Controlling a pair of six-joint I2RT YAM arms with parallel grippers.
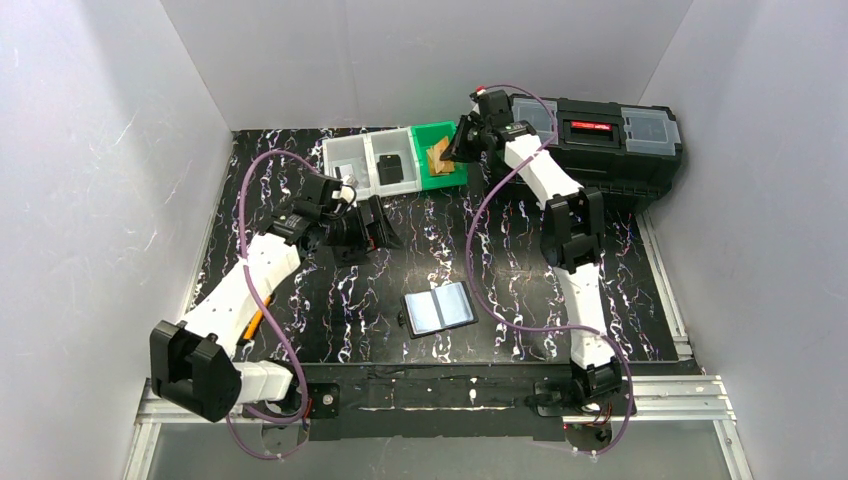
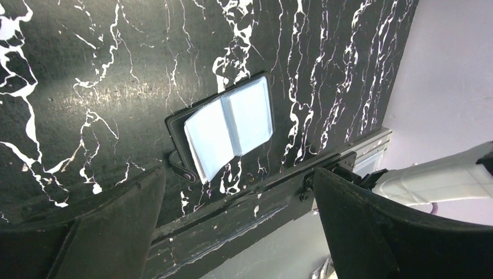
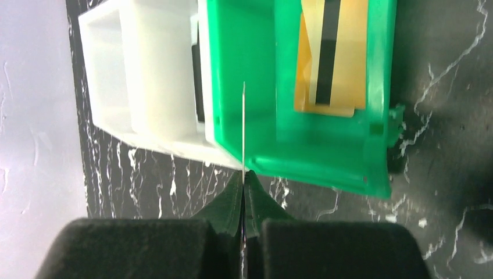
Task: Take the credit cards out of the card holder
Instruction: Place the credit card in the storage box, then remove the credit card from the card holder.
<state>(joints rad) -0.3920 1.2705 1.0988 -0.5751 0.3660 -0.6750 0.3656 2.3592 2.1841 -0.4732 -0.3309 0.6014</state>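
Black marbled table (image 1: 300,300) bears the open card holder (image 1: 438,310), flat near the front edge with its pale pockets up. The left gripper (image 1: 368,240) hangs between it and the bins, fingers spread wide, empty. The right gripper (image 1: 453,150) pinches one thin card (image 3: 243,125) edge-on over the green bin (image 3: 325,160), where gold-orange cards (image 3: 352,52) lie. White bins (image 1: 345,160) adjoin it, and a toolbox (image 1: 600,135) sits just beside.

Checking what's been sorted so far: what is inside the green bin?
The green bin holds overlapping gold-orange cards, one showing a black stripe. What lies beneath them is covered, so the count cannot be told.
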